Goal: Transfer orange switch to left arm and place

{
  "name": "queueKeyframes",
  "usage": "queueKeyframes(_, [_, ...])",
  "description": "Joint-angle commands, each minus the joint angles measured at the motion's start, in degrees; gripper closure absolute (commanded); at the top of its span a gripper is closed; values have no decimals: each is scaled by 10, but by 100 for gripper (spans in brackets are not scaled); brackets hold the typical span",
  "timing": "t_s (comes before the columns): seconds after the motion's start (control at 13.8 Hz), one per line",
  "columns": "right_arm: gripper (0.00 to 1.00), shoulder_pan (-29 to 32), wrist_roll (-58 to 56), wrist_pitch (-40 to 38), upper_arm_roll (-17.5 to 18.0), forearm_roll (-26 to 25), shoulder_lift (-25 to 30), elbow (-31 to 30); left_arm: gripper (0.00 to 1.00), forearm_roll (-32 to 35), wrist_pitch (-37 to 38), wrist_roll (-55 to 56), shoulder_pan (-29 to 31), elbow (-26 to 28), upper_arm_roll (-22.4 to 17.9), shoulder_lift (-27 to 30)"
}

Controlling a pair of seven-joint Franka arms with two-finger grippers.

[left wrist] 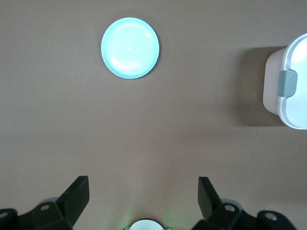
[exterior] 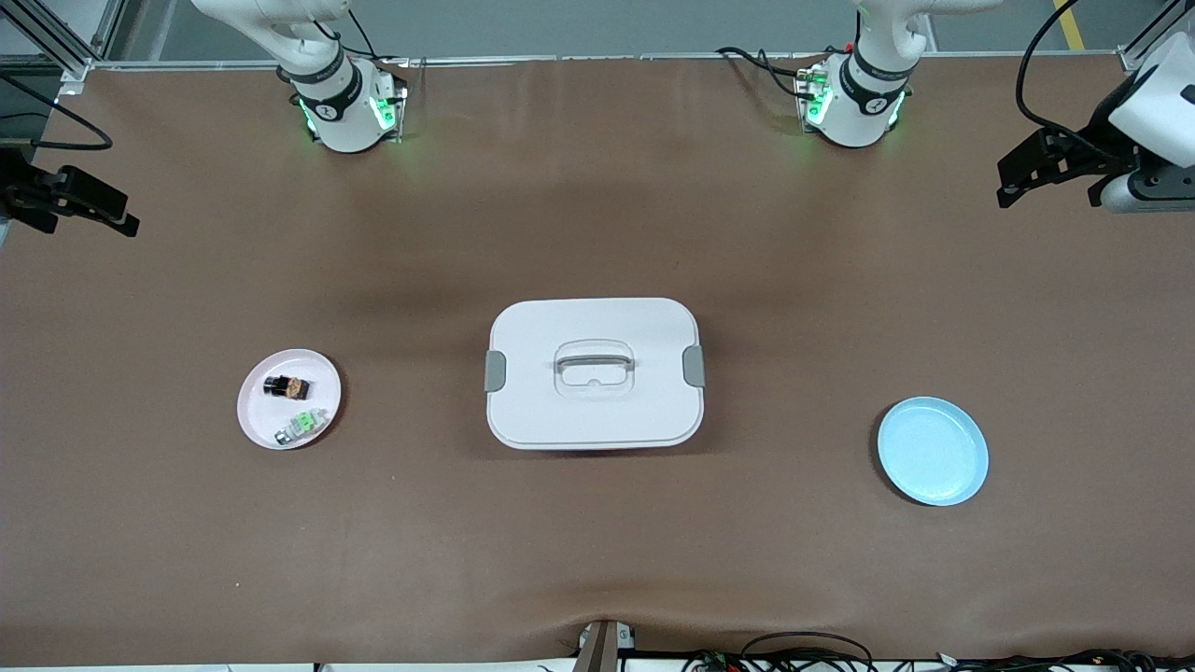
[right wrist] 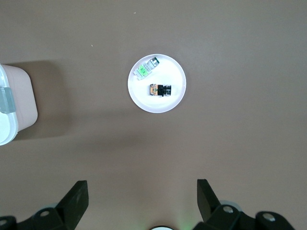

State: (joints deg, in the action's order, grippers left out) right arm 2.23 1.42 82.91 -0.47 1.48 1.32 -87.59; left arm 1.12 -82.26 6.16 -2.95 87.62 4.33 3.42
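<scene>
The orange switch (exterior: 288, 385), a tiny black block with an orange-brown end, lies on a round pink plate (exterior: 257, 411) toward the right arm's end of the table. It also shows in the right wrist view (right wrist: 159, 89) on that plate (right wrist: 158, 104). The white box (exterior: 597, 317) with grey latches stands closed mid-table. My right gripper (exterior: 126, 222) hangs high over its end of the table, open and empty (right wrist: 142, 191). My left gripper (exterior: 1006, 187) hangs high over the left arm's end of the table, open and empty (left wrist: 144, 191).
A small green and silver switch (exterior: 303, 425) lies on the pink plate beside the orange one, nearer the front camera. An empty blue plate (exterior: 932, 451) sits toward the left arm's end. The box edge shows in both wrist views (left wrist: 295, 86) (right wrist: 12, 110).
</scene>
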Motion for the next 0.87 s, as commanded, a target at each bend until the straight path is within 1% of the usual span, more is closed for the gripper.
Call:
queueKeyframes(0.0, [0, 7, 1, -6, 4, -2, 3, 1, 0, -2, 13, -2, 2, -15, -1, -5])
queueKeyframes(0.36, [0, 10, -1, 6, 3, -2, -2, 1, 0, -3, 13, -3, 3, -15, -1, -5])
queueKeyframes(0.51, [0, 15, 0, 11, 2, -14, -40, 2, 0, -3, 13, -3, 4, -15, -1, -5])
queueKeyframes(0.65, [0, 16, -5, 12, 2, -22, -56, 2, 0, -4, 13, -4, 7, -15, -1, -5])
queueKeyframes(0.8, [0, 13, -5, 12, 3, -24, -85, 2, 0, -3, 13, -5, 8, -15, -1, -4])
